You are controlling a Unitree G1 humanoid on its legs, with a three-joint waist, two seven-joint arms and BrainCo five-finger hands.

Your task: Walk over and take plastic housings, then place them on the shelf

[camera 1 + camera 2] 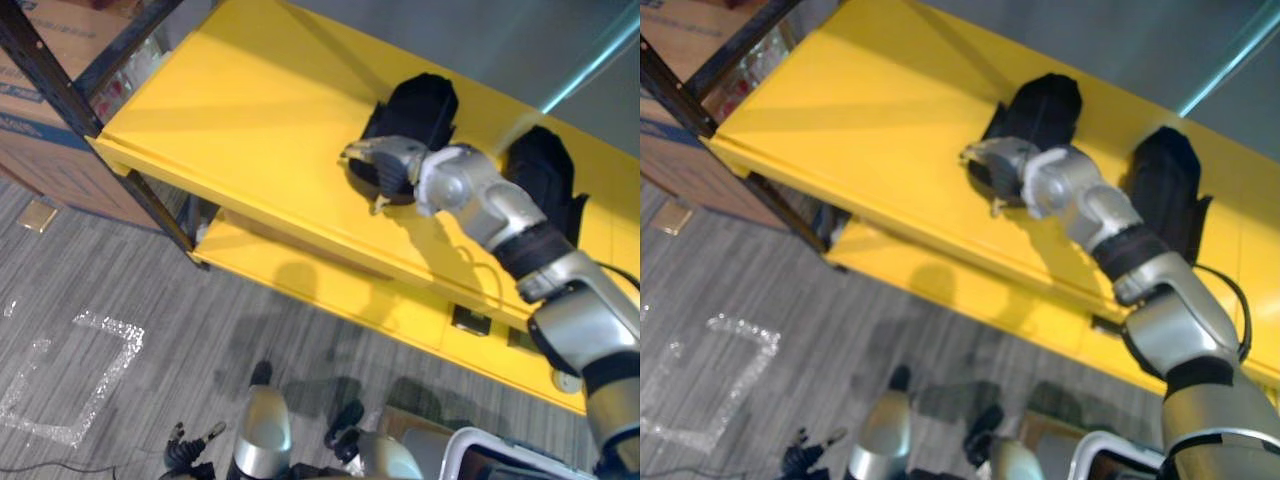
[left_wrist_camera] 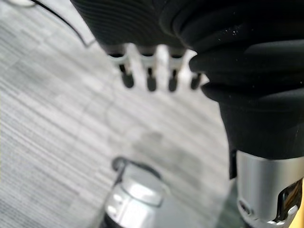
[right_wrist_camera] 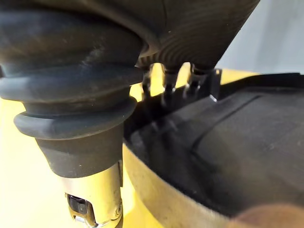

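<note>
right hand [image 1: 385,168] on near end of housing [image 1: 418,103], grip cannot be told | housing lies on upper shelf [image 1: 250,120], long axis running straight away from hand | second housing [image 1: 540,165] to its right | left hand [image 2: 142,28] slack, empty, low over floor [image 2: 47,118]

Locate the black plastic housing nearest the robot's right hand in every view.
Left eye view: black plastic housing upper centre-right, at the right hand.
Right eye view: upper centre.
Right wrist view: close up, just beyond the hand.
Left wrist view: looks at grey floor instead.
Shared landmark: yellow shelf board.
</note>
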